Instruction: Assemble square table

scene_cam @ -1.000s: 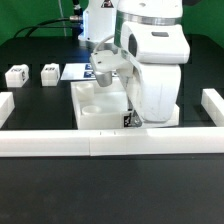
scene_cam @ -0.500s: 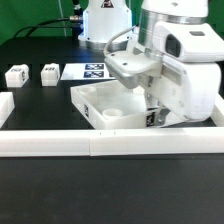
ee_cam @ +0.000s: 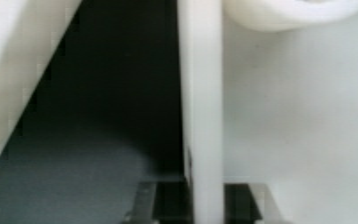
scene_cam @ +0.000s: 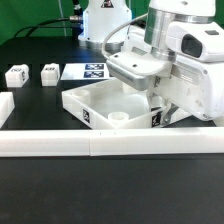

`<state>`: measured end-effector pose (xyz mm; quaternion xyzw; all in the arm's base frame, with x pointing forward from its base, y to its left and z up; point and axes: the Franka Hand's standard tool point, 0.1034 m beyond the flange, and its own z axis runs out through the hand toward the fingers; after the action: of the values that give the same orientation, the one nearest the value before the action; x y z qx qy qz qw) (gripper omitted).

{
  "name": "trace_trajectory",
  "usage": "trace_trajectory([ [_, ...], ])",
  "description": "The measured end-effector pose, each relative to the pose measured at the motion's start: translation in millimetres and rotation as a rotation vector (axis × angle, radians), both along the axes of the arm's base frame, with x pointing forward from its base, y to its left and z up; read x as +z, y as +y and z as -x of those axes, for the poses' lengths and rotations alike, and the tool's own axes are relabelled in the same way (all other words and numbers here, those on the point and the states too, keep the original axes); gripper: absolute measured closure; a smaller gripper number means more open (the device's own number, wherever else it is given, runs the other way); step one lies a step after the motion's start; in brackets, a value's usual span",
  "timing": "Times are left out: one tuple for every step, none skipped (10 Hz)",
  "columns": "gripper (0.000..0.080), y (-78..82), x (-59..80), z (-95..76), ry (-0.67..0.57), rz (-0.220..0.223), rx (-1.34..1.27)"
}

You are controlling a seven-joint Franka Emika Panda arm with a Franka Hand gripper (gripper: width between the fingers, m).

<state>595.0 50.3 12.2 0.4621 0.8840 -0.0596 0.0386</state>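
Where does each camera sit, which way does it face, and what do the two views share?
Exterior view: off the arm, on the near side of the bar, facing across the table at the slab, two legs and marker board; the arm shows.
Wrist view: on the wrist, looking close along the slab's rim; the end effector shows, shut on it.
Shared: the slab, the bar and the gripper's fingers.

White square tabletop (scene_cam: 73, 103), raised rim, round corner holes, sits turned askew, its rim wall pinched in the gripper (ee_cam: 194, 204). 2 short tagged legs lie on their sides, well apart from the gripper: one leg (scene_cam: 15, 76), other leg (scene_cam: 49, 73).
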Motion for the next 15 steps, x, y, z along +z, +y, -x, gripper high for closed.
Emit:
trace_trajectory([
  [0.0736,-0.8,-0.7,1.1,0.006,0.009,0.046],
  [0.0736,2.9,-0.4,6.1,0.021,0.018,0.158],
  [0.0735,3.7,0.8,13.7,0.049,0.015,0.285],
  [0.0735,-2.3,1.0,20.7,0.078,0.009,0.384],
  [0.0735,-5.5,-1.7,21.6,0.089,0.018,0.422],
  [0.0735,-7.2,-2.2,22.9,0.101,0.025,0.477],
  [0.0735,-8.9,-2.3,24.1,0.111,0.027,0.522],
  [0.0735,-11.6,-2.5,26.5,0.126,0.032,0.575],
  [0.0735,-11.1,-2.5,27.6,0.136,0.037,0.612],
  [0.0735,3.7,-2.4,29.2,0.144,0.039,0.677],
  [0.0735,21.1,-1.2,29.8,0.160,0.027,0.772],
  [0.0735,27.3,0.0,29.9,0.170,0.006,0.903],
  [0.0735,19.3,-2.5,30.5,0.132,-0.029,0.952],
  [0.0735,17.9,-2.8,32.6,0.148,-0.021,0.974],
  [0.0735,17.6,-2.9,32.7,0.146,-0.021,0.952],
])
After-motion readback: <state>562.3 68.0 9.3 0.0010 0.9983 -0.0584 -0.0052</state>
